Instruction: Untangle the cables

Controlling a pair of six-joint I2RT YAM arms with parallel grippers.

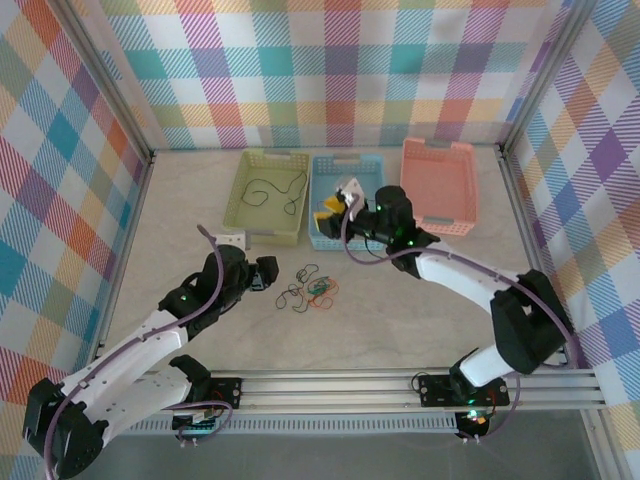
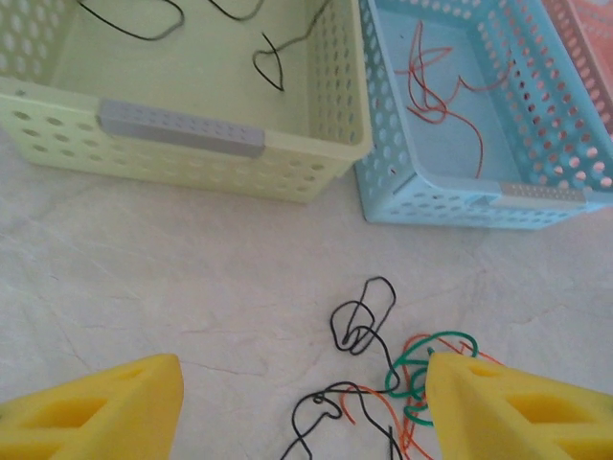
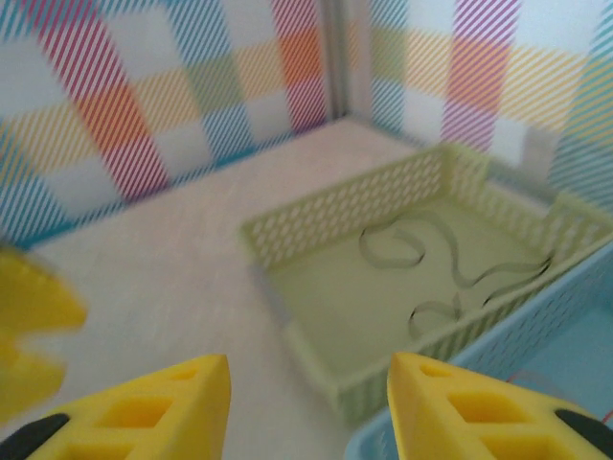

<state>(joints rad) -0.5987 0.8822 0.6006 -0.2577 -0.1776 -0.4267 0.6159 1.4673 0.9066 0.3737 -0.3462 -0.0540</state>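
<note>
Left wrist view, tangle: the unsorted cables [image 2: 391, 379] lie in a loose knot on the table [image 2: 144, 287], near of the baskets. Black loops [image 2: 364, 316], a green cable [image 2: 421, 359] and orange strands [image 2: 383, 417] cross one another there.
Sorted pieces: one black cable [image 2: 271, 62] lies alone in the yellow-green basket [image 2: 192, 168], and an orange cable [image 2: 436, 96] lies in the blue basket [image 2: 431, 206] to its right. This looks like one colour to each basket.
Baskets: three stand in a row at the far side, side by side, with the pink basket [image 1: 438, 185] at the right end. I judge it is kept for green.
Left gripper: the left gripper [image 2: 305, 374] hangs well above the table, to the left of the knot, with its yellow fingers spread wide and nothing between them. The black and green loops sit in the gap ahead, so it seems set to pin or pick a strand.
Right gripper: the right gripper [image 3: 308, 379] is above the blue basket, pointed toward the yellow-green one. Its fingers are parted and hold nothing, which fits a strand just let go into the blue basket.
Progress: partly done, with several strands of each colour left in the knot.
Risk: the strands are thin and looped through each other, so pulling one may drag the rest along.
</note>
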